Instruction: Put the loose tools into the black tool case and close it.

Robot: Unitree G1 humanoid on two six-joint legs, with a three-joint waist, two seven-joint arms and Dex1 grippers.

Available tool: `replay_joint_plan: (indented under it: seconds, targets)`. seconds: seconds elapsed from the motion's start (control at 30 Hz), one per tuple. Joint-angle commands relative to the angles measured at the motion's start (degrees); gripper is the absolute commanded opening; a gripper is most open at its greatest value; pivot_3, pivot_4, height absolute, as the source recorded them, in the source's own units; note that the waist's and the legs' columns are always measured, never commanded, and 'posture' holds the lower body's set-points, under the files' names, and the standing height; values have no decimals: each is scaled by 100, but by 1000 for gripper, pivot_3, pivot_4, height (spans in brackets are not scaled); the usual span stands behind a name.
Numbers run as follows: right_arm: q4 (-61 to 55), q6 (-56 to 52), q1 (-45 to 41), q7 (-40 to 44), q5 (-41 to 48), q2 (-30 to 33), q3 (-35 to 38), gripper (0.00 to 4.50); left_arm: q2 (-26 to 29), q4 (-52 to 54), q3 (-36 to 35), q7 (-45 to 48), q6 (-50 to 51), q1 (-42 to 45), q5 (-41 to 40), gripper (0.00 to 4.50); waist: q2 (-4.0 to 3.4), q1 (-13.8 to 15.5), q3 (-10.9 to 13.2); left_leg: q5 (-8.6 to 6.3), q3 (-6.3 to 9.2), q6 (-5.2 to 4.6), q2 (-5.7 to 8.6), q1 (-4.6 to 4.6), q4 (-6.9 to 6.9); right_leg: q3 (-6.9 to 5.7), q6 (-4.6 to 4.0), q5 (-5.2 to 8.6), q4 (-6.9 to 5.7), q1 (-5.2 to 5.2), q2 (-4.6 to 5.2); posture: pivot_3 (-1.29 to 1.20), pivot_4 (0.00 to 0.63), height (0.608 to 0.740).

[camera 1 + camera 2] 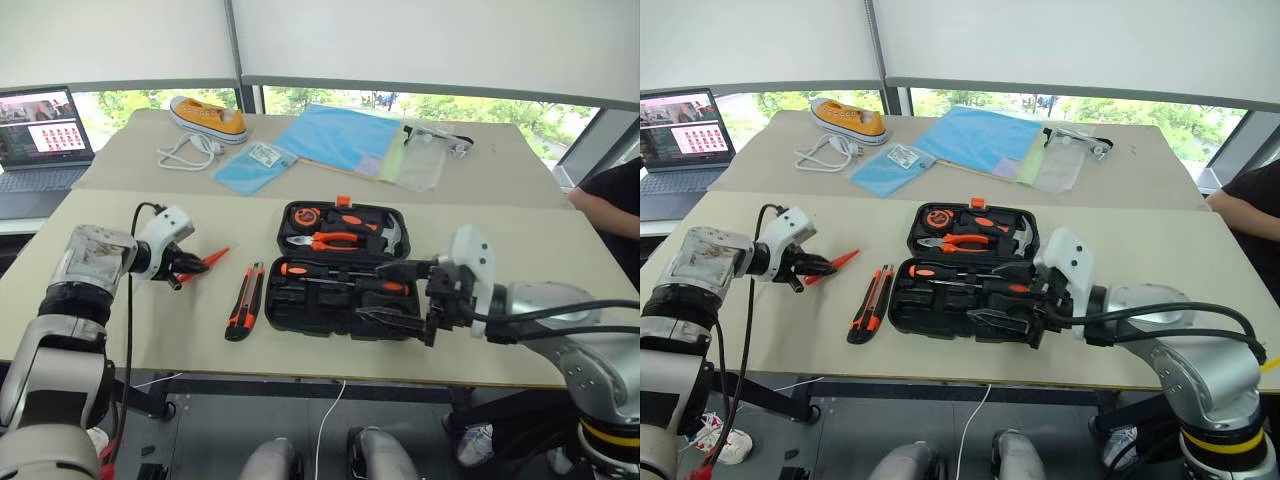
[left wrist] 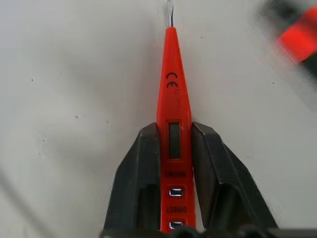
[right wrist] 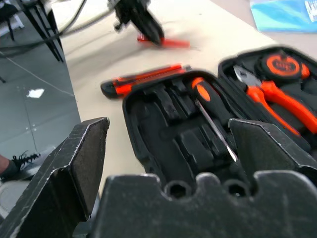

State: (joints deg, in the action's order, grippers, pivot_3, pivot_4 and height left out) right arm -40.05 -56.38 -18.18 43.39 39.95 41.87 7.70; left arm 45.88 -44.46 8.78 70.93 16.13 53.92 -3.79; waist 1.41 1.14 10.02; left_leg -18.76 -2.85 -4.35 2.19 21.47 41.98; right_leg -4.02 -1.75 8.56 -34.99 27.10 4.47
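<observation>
Currently case lies open, mid table, lid half to the far side w/ orange latch at its far edge. Lid holds pliers, hammer, tape measure. Near half: two black/orange screwdrivers in the recesses, other slots bare.

Knife flat on table just L of case, lengthwise toward the robot, apart from case edge.

Red screwdriver further L, in L gripper. L fingers clamp both sides of the handle; tip end sticks out past them toward the case. Whether it's off the table – can't tell.

R gripper hangs over case's right near portion, jaws wide, nothing between them. R fingers frame the near half in wrist view.

Far table: yellow shoe, white cable, blue sheets, clear bag. Laptop far L. Person's arm at R edge.
</observation>
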Motion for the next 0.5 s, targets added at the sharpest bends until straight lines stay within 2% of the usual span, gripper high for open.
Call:
replay_joint_plan:
  seconds: [0.03, 0.23, 0.37, 0.5]
  targets:
    - [-287, -18, 250, 44, 408, 170, 349, 4500, -6, 789, -97, 1077, -734, 346, -374, 437, 4, 8, -2, 0, 1, 0, 1, 3, 2, 0, 0, 0, 0, 0, 2, 0, 150, 718]
    - [-378, 158, 500, -170, 310, 328, 274, 4500, -623, 1103, 779, 1842, -1225, 566, 108, 437, 5, 5, -3, -3, -12, -5, 11, -7, 2, 4, 7, -4, 4, -11, 5, 0, 150, 718]
    - [-496, 186, 614, -401, 297, 269, 245, 4500, -1203, 647, 1259, 1775, -1412, 799, 570, 437, 9, -5, -2, -6, -14, -12, 3, -3, 24, 14, 7, -4, 2, -10, -5, 0, 150, 718]
    - [-657, 230, 811, -621, 274, 235, 253, 4500, -1499, 274, 1458, 1649, -1487, 856, 866, 437, 10, -29, -3, -16, -15, -32, -2, -5, 27, 20, 9, -3, -2, -11, -8, 0, 150, 718]
